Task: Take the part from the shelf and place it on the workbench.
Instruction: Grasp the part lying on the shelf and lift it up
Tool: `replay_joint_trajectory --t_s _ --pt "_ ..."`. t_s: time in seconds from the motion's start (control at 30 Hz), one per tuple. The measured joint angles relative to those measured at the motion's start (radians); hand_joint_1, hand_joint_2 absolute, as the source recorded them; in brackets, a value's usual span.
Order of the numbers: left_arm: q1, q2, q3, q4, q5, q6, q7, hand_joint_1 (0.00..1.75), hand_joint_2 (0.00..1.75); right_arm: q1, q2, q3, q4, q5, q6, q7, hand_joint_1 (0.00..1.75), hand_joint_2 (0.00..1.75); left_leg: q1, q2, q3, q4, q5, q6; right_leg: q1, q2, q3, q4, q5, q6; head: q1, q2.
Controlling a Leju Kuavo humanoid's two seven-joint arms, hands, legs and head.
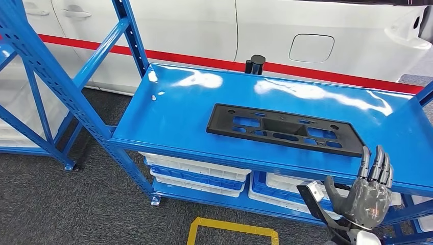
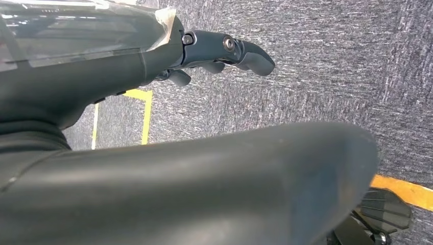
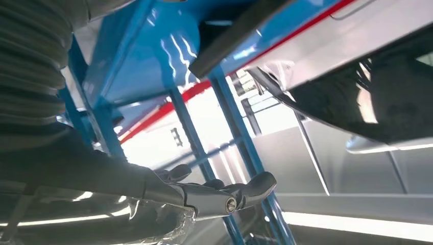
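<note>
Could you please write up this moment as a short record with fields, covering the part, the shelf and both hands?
part: flat black plastic bracket with cut-outs, lying on the top shelf, untouched
shelf: glossy blue metal rack, white and blue bins below
right hand: raised, fingers apart, holding nothing, in front of the shelf edge near the part's right end
left hand: hanging over grey carpet, holding nothing
background: white car behind a red barrier belt
task state: part not yet picked

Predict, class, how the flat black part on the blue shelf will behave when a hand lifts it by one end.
The black part looks like moulded plastic with many cut-outs, so it is probably light. Being long and thin, it may flex or droop slightly when held by one end. Lying flat on the glossy blue shelf, it would likely slide rather than roll or tip.
</note>
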Motion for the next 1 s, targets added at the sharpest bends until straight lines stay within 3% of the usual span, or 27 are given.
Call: replay_joint_trajectory --t_s 0.37,1.0 --pt "-0.003 0.001 0.000 0.000 -0.010 -0.002 0.006 0.00 0.00 -0.185 -0.069 -0.070 0.186 0.030 -0.002 -0.039 0.00 1.75 0.000 0.000 0.002 0.000 0.000 0.000 0.000 0.000 0.002 0.000 0.000 0.000 0.000 0.000" --pt "-0.005 0.002 0.000 0.000 -0.011 0.000 -0.003 0.00 0.00 -0.353 -0.162 0.009 0.488 -0.043 0.066 0.001 0.00 1.75 0.000 0.000 0.003 0.000 0.000 0.000 0.000 0.000 0.003 0.000 0.000 0.000 0.000 0.000"
